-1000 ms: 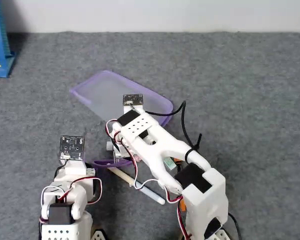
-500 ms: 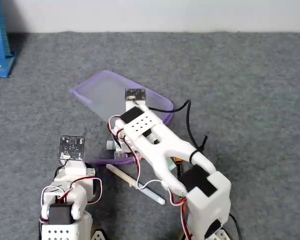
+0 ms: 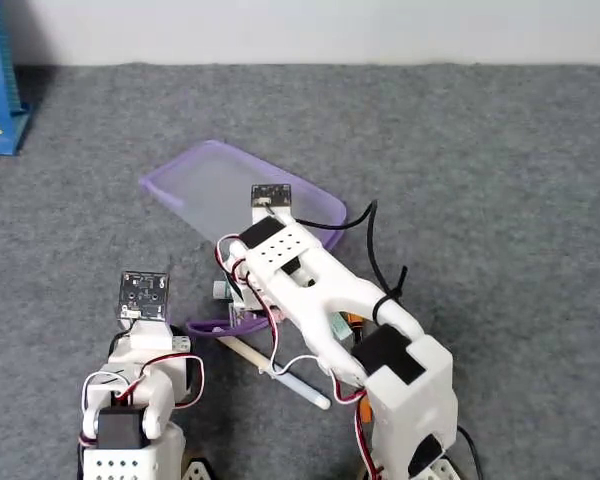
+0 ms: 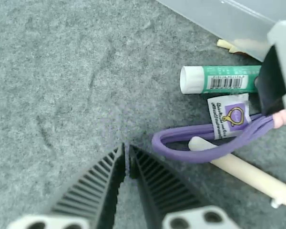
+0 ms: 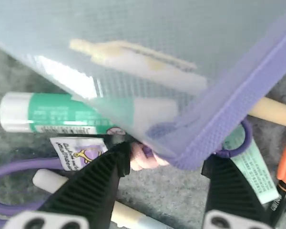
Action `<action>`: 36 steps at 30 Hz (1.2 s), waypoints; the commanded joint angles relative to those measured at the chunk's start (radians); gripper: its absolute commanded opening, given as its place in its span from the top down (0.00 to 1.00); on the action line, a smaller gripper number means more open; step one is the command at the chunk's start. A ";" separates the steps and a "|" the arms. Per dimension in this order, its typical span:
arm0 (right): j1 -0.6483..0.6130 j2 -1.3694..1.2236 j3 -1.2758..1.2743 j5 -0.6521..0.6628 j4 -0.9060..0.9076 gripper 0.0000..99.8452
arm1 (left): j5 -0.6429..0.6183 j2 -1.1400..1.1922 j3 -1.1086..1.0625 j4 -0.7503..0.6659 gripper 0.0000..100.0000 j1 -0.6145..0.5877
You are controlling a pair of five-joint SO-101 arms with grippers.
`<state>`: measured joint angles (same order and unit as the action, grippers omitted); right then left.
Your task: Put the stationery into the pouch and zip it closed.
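Progress looks near zero: glue stick point(image 4: 219, 78) and pen point(image 4: 243, 171) lie on the table by the near corner of the pouch point(image 3: 230, 185), apparently not inside, and zipping is left too. Right pincer point(image 5: 170, 155) sits open astride that corner; left pincer point(image 4: 128, 155) is closed above the table.

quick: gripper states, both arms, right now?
Left gripper: shut, holding nothing, tips over the carpet.
Right gripper: open, jaws wide apart on either side of the pouch corner.

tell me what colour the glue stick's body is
The glue stick has a green body and a white cap. It shows best in the left wrist view.
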<state>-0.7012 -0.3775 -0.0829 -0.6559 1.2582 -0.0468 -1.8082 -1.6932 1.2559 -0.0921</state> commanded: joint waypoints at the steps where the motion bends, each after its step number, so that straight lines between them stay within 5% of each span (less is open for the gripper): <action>1: 0.015 0.007 0.046 -0.009 0.004 0.80 | 0.003 -0.011 0.010 0.005 0.99 -0.006; 6: 0.016 0.007 0.051 -0.003 0.019 1.00 | 0.003 -0.011 0.010 0.005 0.99 -0.006; 20: 0.016 0.222 0.084 0.132 0.257 0.99 | 0.003 -0.011 0.010 0.005 0.99 -0.006; 31: 0.082 0.484 0.077 0.551 0.363 0.99 | 0.003 -0.011 0.010 0.005 0.99 -0.006; 36: 0.105 0.423 -0.011 0.463 0.315 0.99 | 0.003 -0.011 0.010 0.005 0.99 -0.006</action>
<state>-0.6076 0.0491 -0.0736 -0.1450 1.6034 -0.0468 -1.8082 -1.6932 1.2559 -0.0921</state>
